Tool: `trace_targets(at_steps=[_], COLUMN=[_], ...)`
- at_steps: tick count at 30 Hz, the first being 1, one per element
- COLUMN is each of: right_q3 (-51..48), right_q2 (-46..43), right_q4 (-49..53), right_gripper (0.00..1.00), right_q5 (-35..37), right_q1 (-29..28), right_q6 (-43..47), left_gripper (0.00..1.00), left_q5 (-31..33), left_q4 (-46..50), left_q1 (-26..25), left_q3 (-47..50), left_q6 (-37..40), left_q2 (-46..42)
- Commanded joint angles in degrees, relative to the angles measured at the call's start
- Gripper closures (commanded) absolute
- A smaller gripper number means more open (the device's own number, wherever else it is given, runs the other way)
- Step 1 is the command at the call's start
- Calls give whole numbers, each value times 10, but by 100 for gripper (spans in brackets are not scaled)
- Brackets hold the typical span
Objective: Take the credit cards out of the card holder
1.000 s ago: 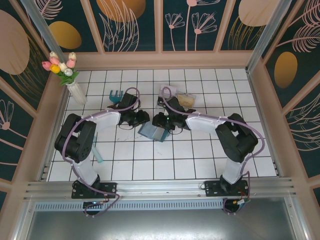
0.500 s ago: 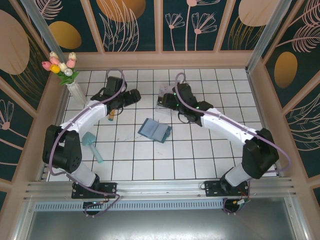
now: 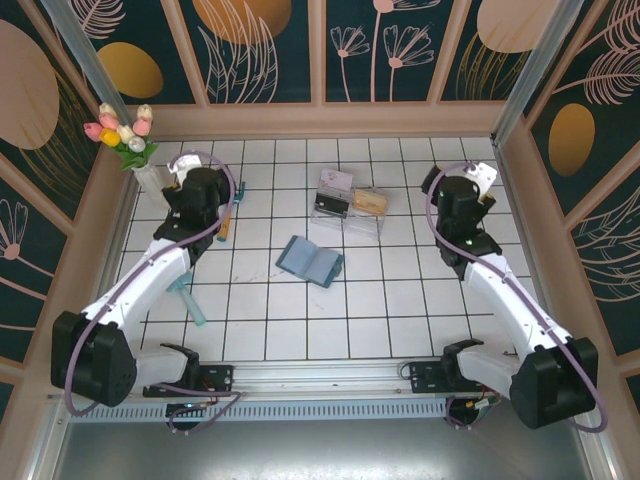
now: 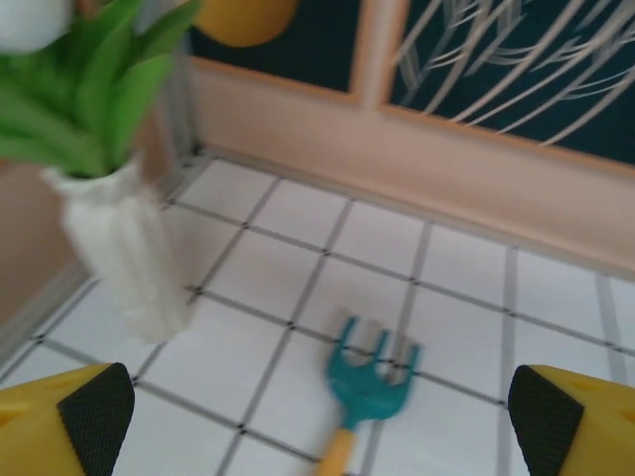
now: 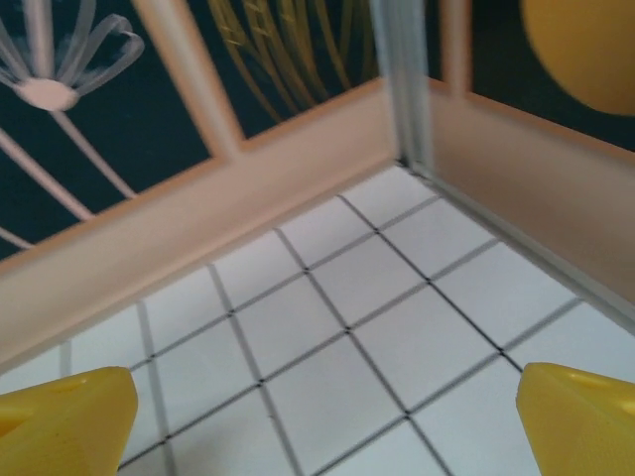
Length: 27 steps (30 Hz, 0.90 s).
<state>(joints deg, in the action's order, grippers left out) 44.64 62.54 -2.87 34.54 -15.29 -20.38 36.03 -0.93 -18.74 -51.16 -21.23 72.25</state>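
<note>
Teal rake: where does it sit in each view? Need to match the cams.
Top external: rake at far left, partly hidden beside the left arm, right of the vase.
Left wrist: rake at lower centre, tines toward the back wall, vase at left.
Right wrist: faces the far right corner tiles.
Shared landmark: the white vase.

The card holder (image 3: 310,261) is a small bifold wallet lying open and flat near the middle of the white tiled bench (image 3: 400,300). Its 2 panels sit side by side, both blue-grey with darker teal outer edges. Near it, at 1 o'clock, a yellowish-gold credit card (image 3: 371,200) sits in a clear plastic case. The wallet's pockets are too small to make out.
</note>
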Motion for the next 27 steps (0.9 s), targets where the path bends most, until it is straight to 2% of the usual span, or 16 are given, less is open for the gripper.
trace_targets(at_steps=[1,3,7,11,13,19,27], right_q3=[-75,-121,-200,-257,-275,-308,-313], right_q2=[-24,-28,-21,8,32,121,166], right_q4=[-101,-141,-200,-279,-326,-505,-605], right_gripper=[1,1,1,1,1,1,1], right_q5=[15,26,38,32,28,-13,-110], right_q1=[23,33,54,59,59,61,73], right_q6=[45,46,29,72,96,176,210], left_gripper=[1,1,1,1,2,1,2], left_q5=[119,132,136,110,97,-3,-162], left_q4=[-69,-97,-263,-379,-409,-526,-682], left_q1=[6,8,15,37,48,87,148], left_q3=[62,99,213,277,291,344,395], left_q6=[31,30,92,136,142,152,162], left_q2=[-17,-24,-49,-48,-31,11,58])
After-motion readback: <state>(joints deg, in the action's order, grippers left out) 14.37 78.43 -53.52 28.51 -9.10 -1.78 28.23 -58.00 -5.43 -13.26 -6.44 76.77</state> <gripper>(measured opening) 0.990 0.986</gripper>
